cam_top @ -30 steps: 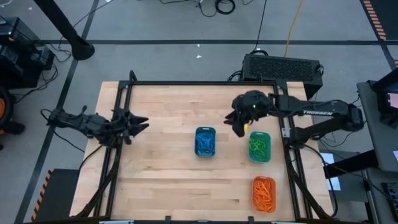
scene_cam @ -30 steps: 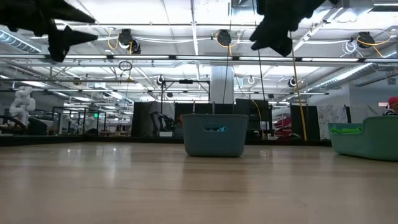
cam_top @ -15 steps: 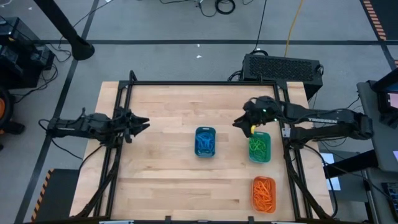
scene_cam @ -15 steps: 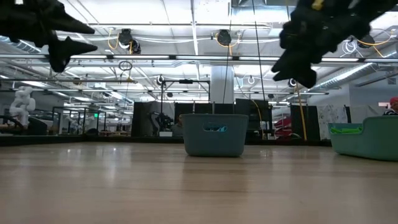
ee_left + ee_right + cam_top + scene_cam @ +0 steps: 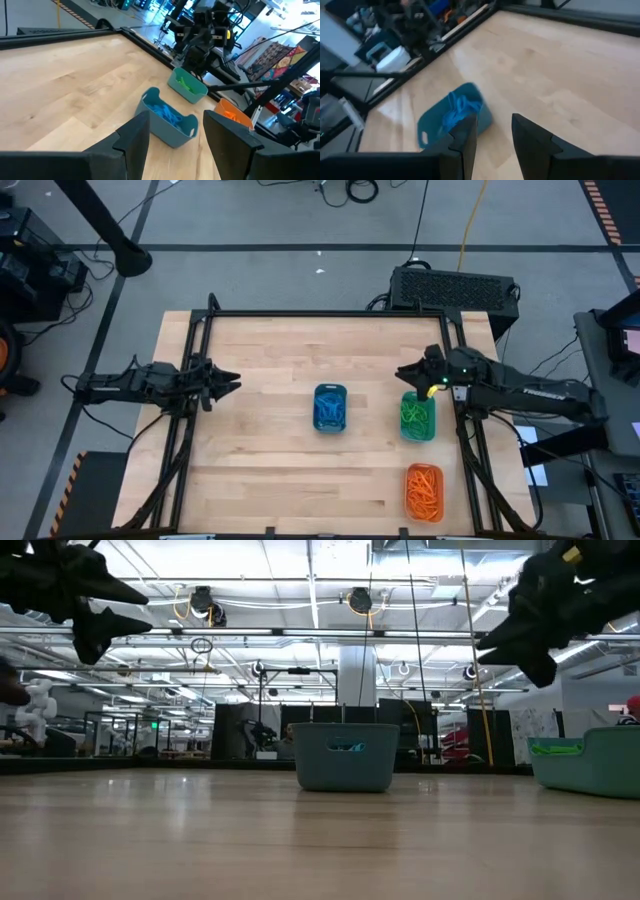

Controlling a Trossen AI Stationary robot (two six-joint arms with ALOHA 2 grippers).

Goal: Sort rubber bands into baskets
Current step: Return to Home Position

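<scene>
Black and empty, the right gripper [image 5: 404,370] hangs above the table [image 5: 270,350], near the far end of the green basket [image 5: 418,439]. Its fingers are spread, and its wrist view shows only bare wood and the blue basket [image 5: 330,387] in the gap. I judge it holds nothing because nothing is left to carry. The bands [image 5: 424,492] lie by colour in the three baskets: blue in the blue one, green in the green one, orange in the orange basket [image 5: 424,467]. I see no loose band on the wood. An unloaded, released gripper fits an arm that goes to its resting place.

The left gripper [image 5: 228,383] waits at the left side, also released and empty, pointing across the table at the baskets.

In the low view both grippers are high, well above the basket rims, so a level move should not strike a wall.

The green basket stands close to the right rail of the black frame [image 5: 320,313], and the right arm lies over this rail. The orange basket sits near the front right corner. This is the tight side: if the arm folds back low, it could catch the green basket or the rail.

Between the left gripper and the blue basket the wood is bare, and the far part of the table also has free room.
</scene>
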